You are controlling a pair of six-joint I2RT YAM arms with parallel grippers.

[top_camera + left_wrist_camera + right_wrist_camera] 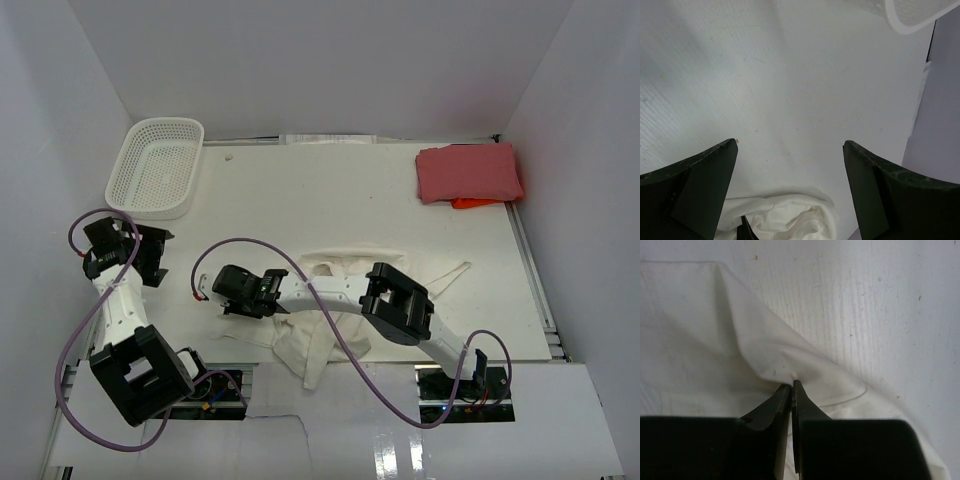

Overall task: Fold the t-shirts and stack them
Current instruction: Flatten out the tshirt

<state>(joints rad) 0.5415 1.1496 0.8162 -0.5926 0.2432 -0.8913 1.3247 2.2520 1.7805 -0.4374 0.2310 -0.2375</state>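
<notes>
My right tool was clenched on a pinch of the crumpled cream-white cloth t-shirt at six o'clock on the desk. My left tool hung released at nine o'clock. The folded red cloth t-shirt lay at one o'clock.

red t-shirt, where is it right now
In the top view the red t-shirt lies folded at the table's far right corner, opposite the white basket, beyond the cream t-shirt in the middle.
</notes>
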